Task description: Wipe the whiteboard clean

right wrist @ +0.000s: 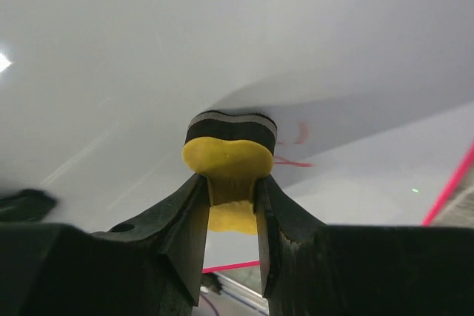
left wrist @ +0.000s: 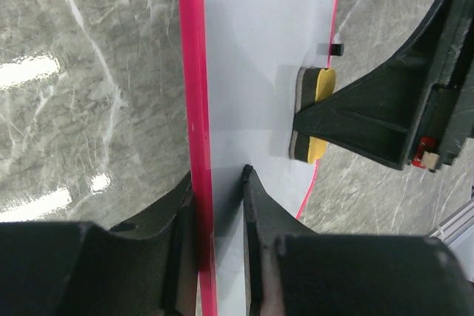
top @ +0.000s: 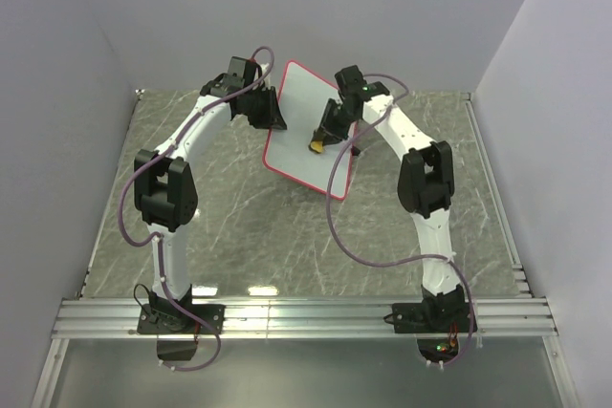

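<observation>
Closest to the left wrist camera, the left gripper (left wrist: 220,179) is pinched on the red-rimmed edge of the whiteboard (left wrist: 252,49), 1 finger on each face. It holds the board up at a slant over the grey marble table (top: 239,236), about midway between the 2 arms. Whether a lower corner rests on the table I cannot tell.

The right gripper (right wrist: 231,183) is clamped on the narrow waist of the yellow eraser (right wrist: 226,157), with the dark felt pad pressed flat against the white face.

I judge the wiping step is in hand and nearly done. Most of the board looks clean, but a few faint red strokes (right wrist: 295,160) show just to the right of the felt.

The next move probably calls for sliding the eraser sideways over those strokes with the felt flat and under pressure, while the left pinch braces the board so it does not swing away
</observation>
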Available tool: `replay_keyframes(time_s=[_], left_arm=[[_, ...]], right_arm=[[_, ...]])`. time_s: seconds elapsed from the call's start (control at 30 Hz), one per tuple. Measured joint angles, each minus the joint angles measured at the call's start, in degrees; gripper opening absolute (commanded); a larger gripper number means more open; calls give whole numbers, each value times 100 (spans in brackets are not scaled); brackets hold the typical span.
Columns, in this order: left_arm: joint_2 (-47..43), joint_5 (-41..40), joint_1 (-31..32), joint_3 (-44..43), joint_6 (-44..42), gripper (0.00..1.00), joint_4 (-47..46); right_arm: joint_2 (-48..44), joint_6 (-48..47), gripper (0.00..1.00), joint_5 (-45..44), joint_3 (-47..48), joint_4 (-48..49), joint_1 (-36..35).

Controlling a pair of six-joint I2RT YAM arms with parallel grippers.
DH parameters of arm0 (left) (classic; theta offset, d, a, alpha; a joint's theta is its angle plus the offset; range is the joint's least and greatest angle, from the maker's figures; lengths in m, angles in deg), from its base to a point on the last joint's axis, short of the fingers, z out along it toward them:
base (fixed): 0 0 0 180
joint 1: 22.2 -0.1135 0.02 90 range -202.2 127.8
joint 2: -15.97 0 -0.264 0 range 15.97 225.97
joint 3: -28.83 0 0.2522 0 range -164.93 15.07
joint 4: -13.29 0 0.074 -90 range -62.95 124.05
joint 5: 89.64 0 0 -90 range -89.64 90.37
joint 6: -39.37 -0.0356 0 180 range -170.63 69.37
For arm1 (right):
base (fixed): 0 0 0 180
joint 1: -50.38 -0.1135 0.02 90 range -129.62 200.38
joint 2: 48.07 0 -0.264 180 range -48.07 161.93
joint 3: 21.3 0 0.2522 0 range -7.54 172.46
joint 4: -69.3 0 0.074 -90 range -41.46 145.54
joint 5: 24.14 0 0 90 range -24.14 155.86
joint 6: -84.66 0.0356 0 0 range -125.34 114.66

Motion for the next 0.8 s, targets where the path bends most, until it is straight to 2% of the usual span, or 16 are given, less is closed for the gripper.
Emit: replay_keyframes(time_s=[0.23,0.47,0.53,0.63,0.8], left_arm=[[-2,-2,0,2,-4,0,-4],[-2,-17,0,26,-7,0,-15],[-2,-20,0,26,-4,0,-9],[-2,-20,0,26,-9,0,-9],[-2,-24,0,31,-13,0,-13]], right_arm=[[262,332,0,476,841,247,-284],[260,444,0,715,857,531,-402],[164,483,0,772,597,737,-369],[-203,599,0,990,-361,1298,-234],[-505,669,0,1180,-1521,1576,271]])
